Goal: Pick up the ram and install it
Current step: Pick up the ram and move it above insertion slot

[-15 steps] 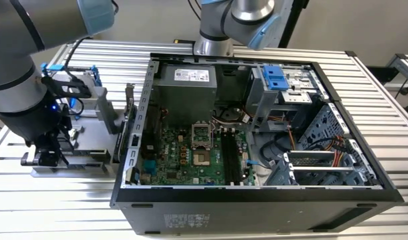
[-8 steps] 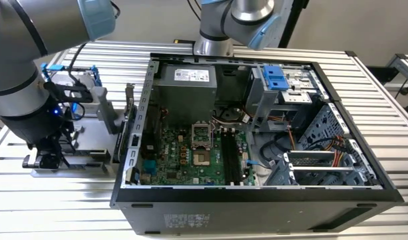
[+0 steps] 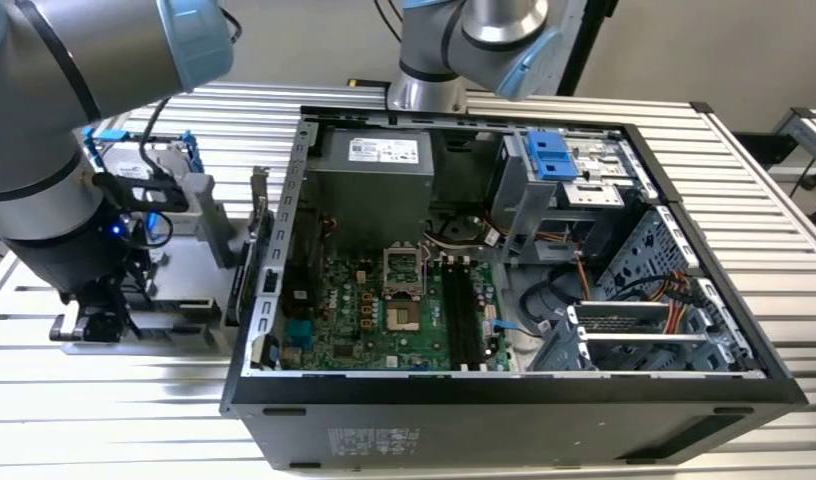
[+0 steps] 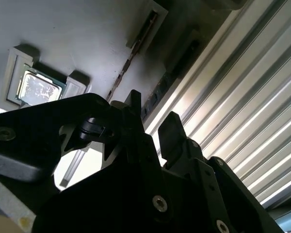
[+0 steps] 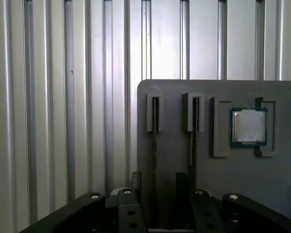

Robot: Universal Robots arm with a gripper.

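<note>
Ribbed metal table | grey tray: ram, processor | gripper fingers spread, holding nothing

A grey holder tray lies beneath the fingers, a square silver processor chip seated beyond them (in its own recess), on a ribbed metal table.

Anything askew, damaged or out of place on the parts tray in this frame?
Nothing stands out. The ram and a second stick stand straight on edge in their slots in the grey tray. The processor sits square in its recess. The open gripper hangs over the ram, lined up with it.
</note>
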